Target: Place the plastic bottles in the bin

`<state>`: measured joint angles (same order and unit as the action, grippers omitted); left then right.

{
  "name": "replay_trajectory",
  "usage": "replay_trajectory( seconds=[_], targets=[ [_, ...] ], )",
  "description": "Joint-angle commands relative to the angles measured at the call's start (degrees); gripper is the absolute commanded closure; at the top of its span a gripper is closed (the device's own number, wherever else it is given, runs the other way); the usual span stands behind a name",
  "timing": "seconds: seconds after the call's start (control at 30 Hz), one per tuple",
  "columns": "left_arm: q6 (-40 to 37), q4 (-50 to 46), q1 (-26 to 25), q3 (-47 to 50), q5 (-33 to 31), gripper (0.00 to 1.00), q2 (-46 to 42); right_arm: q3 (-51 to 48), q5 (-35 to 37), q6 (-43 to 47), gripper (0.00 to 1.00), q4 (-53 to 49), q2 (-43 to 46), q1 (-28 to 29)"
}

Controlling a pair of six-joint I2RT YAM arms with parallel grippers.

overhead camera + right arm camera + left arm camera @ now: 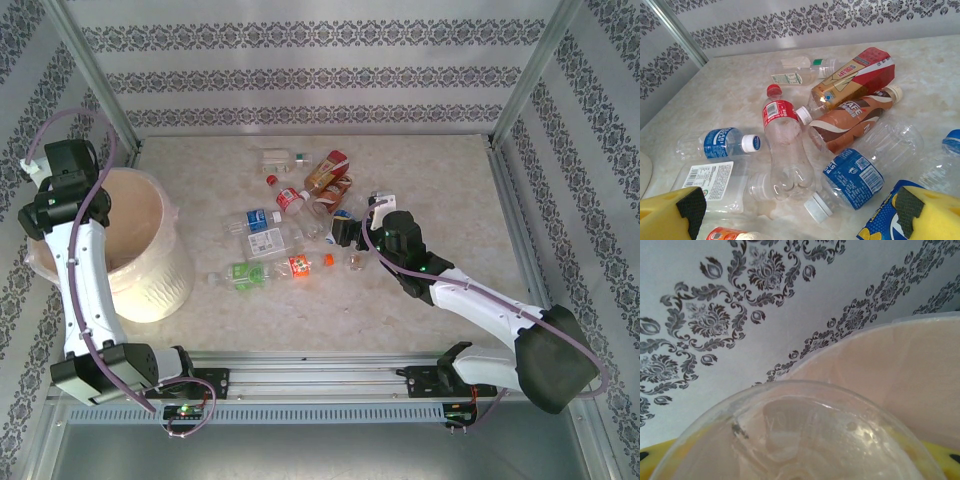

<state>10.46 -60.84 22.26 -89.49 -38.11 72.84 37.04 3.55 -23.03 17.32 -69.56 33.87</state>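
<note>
1. Hanging above the bin [158, 290] at the left of the top view, the left gripper [797, 460] is carrying a clear bottle [790, 435]; the bottle is filling the lower part of the left wrist frame between the yellow fingers [651, 462]; whether the jaws are clamping it or letting it go, I cannot tell.
2. The bin's pinkish inside is showing at the right of that frame, so the bottle is probably sitting near the rim rather than over the middle; a clean drop is calling for the bottle to be fully past the rim as the jaws spread, or it may glance off the edge.
3. The right gripper [800, 207] is standing with jaws wide apart and nothing between them; it is poised well above the plastic bottles [290, 230] lying at the centre of the top view.
4. The red-capped bottle [782, 145] at the middle of the right wrist frame is looking the easiest pick; a blue-labelled bottle [850, 177] is lying just beside it; closing across the body, not the cap, is likely giving the surest hold.
</note>
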Motion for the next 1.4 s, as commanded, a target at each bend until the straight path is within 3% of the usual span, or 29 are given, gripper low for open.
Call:
replay_trajectory(
  seconds=[0.0,0.23,0.53,0.8,1.03,1.2,1.37],
  targets=[
    [2.53,-2.55,0.59,1.17,-4.4,0.25,0.66,1.11,-0.83,-1.57,0.02,-0.36,0.11,-0.29],
    [4.62,-3.71,0.58,-0.12,-4.93,0.2,1.79,0.34,-0.24,-1.58,0.02,-1.41,1.9,-0.29],
    [6.9,-5.44,-3.01,-5.78,2.67,0.07,0.53,-2.56,3.8,-2.69,0.02,-1.52,4.85,-0.65],
    [10.01,-1.01,-12.11,-9.62,16.6,0.02,-3.88,-3.63,6.83,-6.19,0.02,-2.5,5.72,-1.98],
    [15.17,14.16,-20.49,-4.54,42.66,0.0,-6.12,-4.95,7.66,-12.75,0.02,-4.93,6.89,-5.96],
    [18.88,25.9,-26.07,1.78,50.98,0.0,-5.21,-4.47,6.41,-17.42,0.02,-9.4,7.4,-9.6],
    [18.72,29.37,-31.74,3.05,51.22,0.0,-1.1,-3.11,4.7,-17.84,0.02,-14.15,6.75,-13.1]
  ],
)
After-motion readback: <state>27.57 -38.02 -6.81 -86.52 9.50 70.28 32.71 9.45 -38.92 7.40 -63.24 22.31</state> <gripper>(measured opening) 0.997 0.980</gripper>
